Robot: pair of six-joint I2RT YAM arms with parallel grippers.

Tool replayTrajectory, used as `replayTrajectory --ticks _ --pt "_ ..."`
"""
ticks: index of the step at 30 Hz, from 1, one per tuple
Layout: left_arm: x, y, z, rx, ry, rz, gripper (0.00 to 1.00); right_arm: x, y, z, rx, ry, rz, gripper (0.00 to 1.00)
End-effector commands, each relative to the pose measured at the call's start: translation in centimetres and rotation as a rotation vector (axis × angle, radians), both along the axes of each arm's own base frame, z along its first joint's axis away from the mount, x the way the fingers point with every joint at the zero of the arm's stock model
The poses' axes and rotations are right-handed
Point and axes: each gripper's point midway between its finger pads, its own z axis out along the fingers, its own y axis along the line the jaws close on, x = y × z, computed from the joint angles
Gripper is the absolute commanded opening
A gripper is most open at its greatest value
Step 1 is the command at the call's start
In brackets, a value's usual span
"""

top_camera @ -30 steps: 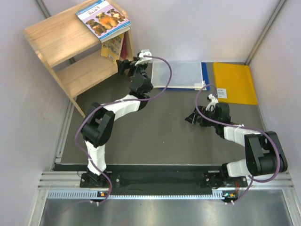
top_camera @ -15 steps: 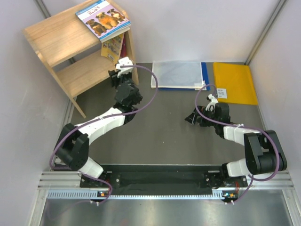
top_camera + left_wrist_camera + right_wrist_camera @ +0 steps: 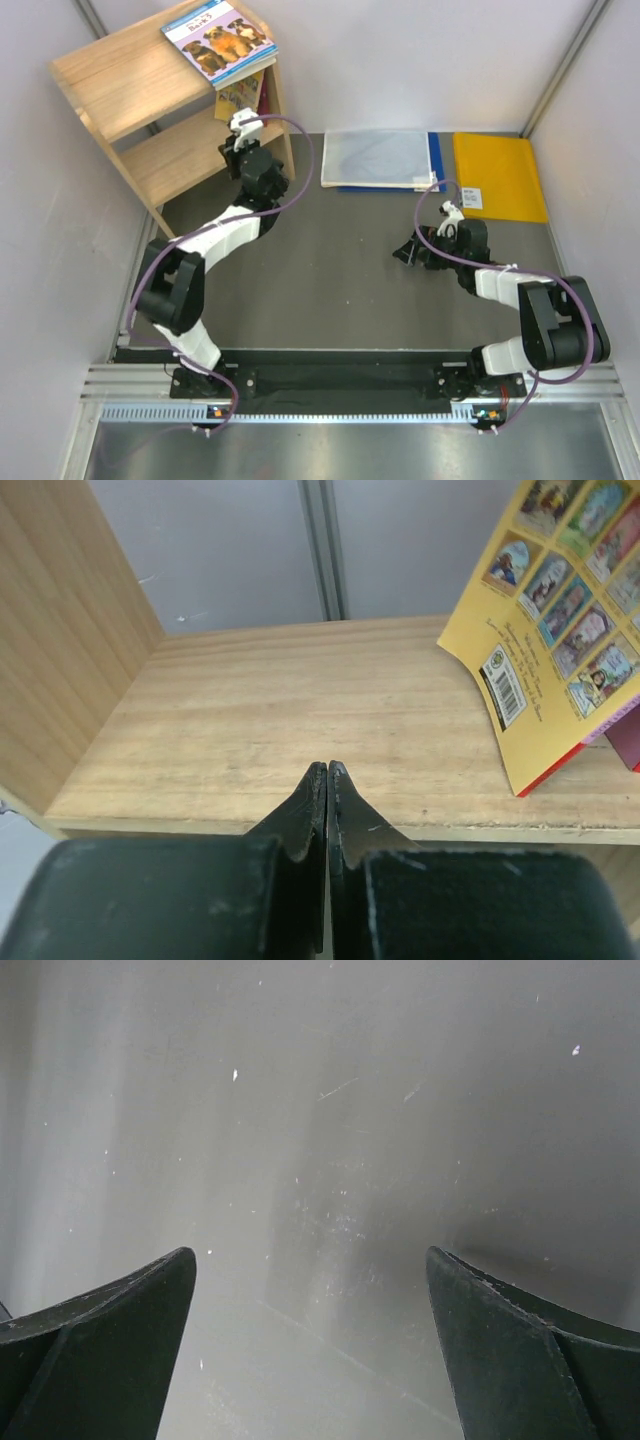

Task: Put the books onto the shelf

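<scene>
The light wooden shelf [image 3: 120, 75] stands at the far left. A light blue book with dogs [image 3: 220, 38] lies on its top board. On the lower board [image 3: 300, 700] an orange-yellow book [image 3: 240, 97] [image 3: 560, 610] leans upright, with a maroon-red book [image 3: 628, 735] behind it. My left gripper [image 3: 230, 152] [image 3: 328, 770] is shut and holds nothing; its tips sit at the lower board's front edge, left of the leaning book. My right gripper [image 3: 405, 252] [image 3: 310, 1270] hangs open just above the dark tabletop, with nothing between its fingers.
A grey-white folder with a blue edge [image 3: 375, 158] and a flat yellow envelope [image 3: 498, 175] lie along the back of the table. The shelf's side panel [image 3: 60, 650] rises left of my left gripper. Grey walls close in both sides.
My left arm has swung left from beside the folder to the shelf's lower board, and its gripper has gone from open to shut. The right arm has not moved.
</scene>
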Motion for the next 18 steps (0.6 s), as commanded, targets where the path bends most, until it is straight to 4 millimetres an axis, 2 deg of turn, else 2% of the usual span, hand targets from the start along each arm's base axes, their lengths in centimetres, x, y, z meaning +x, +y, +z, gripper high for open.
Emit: replayTrajectory --ticks 1,8,9,10,12,18 --pt "2.0 0.0 1.0 0.017 -0.030 0.056 0.00 0.4 0.4 0.9 0.016 -0.047 0.017 0.96" --pt "4.5 0.0 0.7 0.059 -0.014 0.116 0.00 0.3 0.4 0.9 0.014 -0.044 0.018 0.96" --pt "5.1 -0.1 0.1 0.070 0.000 0.113 0.00 0.3 0.4 0.9 0.014 -0.044 0.018 0.96" --pt "5.3 0.1 0.6 0.063 -0.013 0.118 0.00 0.3 0.4 0.8 0.014 -0.043 0.018 0.96" --pt "6.1 0.1 0.1 0.077 0.011 0.117 0.00 0.3 0.4 0.8 0.011 -0.044 0.016 0.96" --pt "7.7 1.0 0.1 0.076 0.030 0.106 0.00 0.4 0.4 0.8 0.011 -0.042 0.017 0.96"
